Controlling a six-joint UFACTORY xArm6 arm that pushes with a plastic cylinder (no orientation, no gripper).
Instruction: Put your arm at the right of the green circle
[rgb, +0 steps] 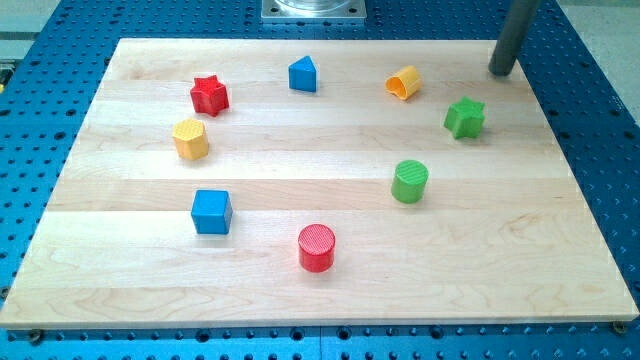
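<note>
The green circle (409, 181) is a short green cylinder standing right of the board's middle. My tip (500, 72) is the lower end of a dark rod coming down from the view's top right. It stands near the board's top right edge, well above and to the right of the green circle. A green star (465, 117) lies between them, just below and left of the tip. The tip touches no block.
On the wooden board (560, 250): a red star (209, 95), a blue triangular block (302, 74), a small orange cylinder on its side (402, 82), a yellow hexagon (190, 138), a blue cube (211, 211), a red cylinder (317, 247). Blue perforated table around.
</note>
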